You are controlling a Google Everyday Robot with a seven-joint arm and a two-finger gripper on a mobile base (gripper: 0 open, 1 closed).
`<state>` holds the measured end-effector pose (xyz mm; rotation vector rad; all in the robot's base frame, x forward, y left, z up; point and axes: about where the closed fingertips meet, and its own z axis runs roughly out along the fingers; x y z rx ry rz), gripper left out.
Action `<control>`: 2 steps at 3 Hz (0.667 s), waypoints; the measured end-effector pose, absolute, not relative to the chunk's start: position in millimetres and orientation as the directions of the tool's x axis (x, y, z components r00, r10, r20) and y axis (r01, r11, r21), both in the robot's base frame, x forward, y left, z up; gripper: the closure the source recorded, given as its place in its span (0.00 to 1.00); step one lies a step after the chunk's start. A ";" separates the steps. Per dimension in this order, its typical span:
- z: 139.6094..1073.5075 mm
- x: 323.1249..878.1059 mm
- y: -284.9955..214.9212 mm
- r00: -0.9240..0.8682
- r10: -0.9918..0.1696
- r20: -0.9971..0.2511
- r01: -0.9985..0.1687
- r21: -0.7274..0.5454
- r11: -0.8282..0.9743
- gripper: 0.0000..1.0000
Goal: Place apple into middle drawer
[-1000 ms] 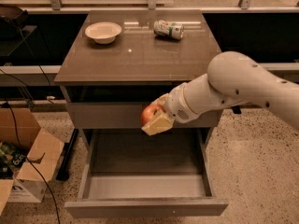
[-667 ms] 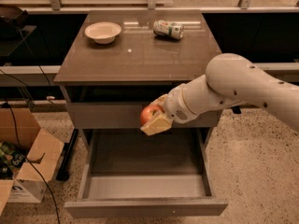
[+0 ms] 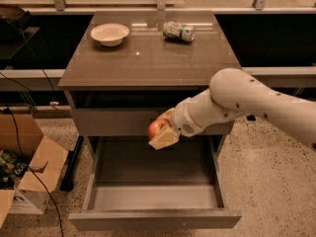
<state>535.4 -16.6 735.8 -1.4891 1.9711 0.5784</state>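
Camera view shows the hand clamped on the apple over the open drawer; best bring it lower before letting go.

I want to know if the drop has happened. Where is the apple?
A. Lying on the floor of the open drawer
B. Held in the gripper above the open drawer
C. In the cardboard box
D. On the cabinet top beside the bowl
B: the gripper is shut on the apple, holding it in the air over the open drawer, not resting on the drawer's floor.
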 end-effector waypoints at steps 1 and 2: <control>668.3 547.3 -24.9 -0.183 -0.693 -0.697 -0.970 0.014 0.241 1.00; 617.3 556.5 -25.9 -0.213 -0.662 -0.719 -0.964 0.043 0.263 1.00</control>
